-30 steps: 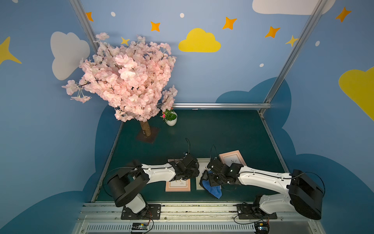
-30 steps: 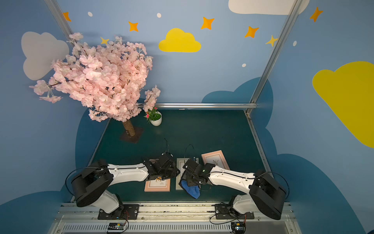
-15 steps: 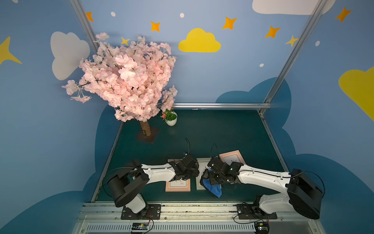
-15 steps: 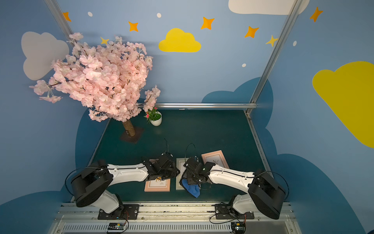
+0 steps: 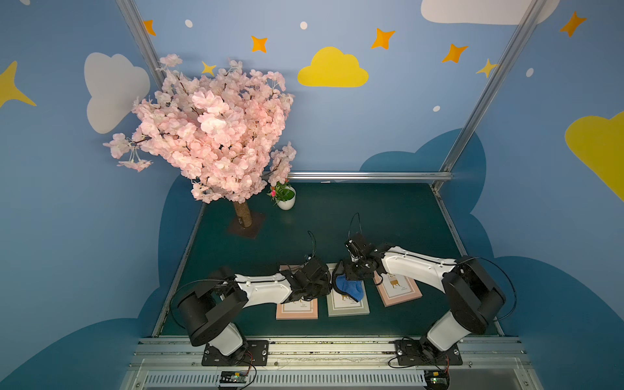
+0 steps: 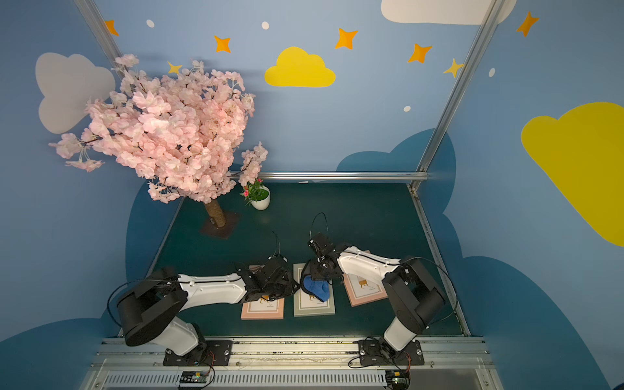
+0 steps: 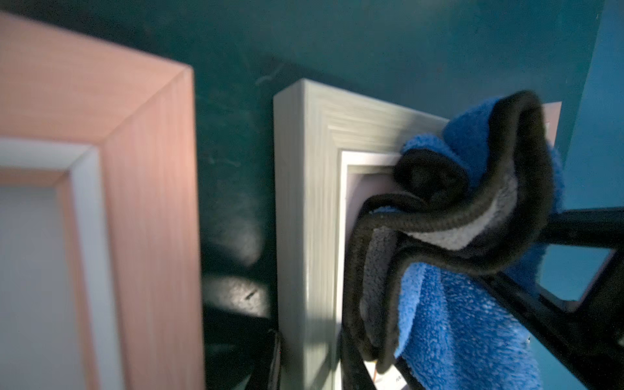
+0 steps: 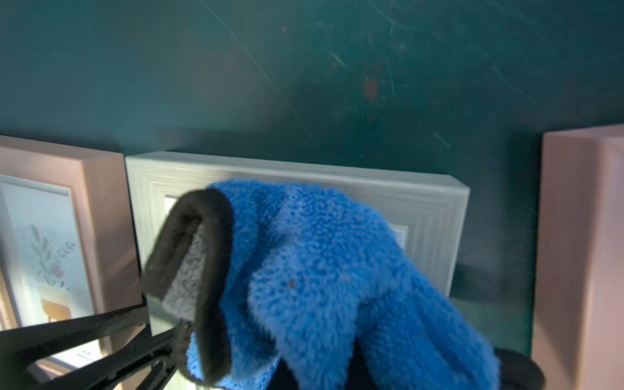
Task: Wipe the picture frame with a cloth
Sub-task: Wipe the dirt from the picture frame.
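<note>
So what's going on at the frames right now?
The right gripper is shut on the blue microfibre cloth, bunched on the far end of the middle grey picture frame. The left gripper sits low between that frame and the left pink frame; whether it grips anything is unclear.

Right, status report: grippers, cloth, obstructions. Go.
Right gripper shut on cloth, bunched over grey frame. Left gripper low at that frame's edge, jaws unclear. Pink frame on one side, tilted pink frame on the other, neither touching.
</note>
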`<control>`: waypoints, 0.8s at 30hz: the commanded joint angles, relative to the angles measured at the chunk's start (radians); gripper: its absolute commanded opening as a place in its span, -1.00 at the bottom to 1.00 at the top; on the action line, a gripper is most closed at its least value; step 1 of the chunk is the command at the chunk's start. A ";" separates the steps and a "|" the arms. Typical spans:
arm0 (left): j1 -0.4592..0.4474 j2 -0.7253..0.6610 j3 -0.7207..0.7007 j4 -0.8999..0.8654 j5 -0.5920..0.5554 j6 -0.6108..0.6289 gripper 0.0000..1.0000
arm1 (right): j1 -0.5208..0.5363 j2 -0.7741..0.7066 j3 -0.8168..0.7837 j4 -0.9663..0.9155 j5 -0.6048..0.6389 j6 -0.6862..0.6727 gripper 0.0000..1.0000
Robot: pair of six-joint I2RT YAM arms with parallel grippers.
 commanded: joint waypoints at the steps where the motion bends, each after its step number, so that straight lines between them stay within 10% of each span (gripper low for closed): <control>1: 0.000 0.038 -0.071 -0.237 -0.034 -0.006 -0.95 | -0.009 0.034 -0.016 -0.028 0.027 -0.027 -1.00; 24: 0.000 0.059 -0.051 -0.240 -0.037 0.008 -0.95 | 0.343 -0.239 -0.266 -0.293 0.144 0.217 -1.00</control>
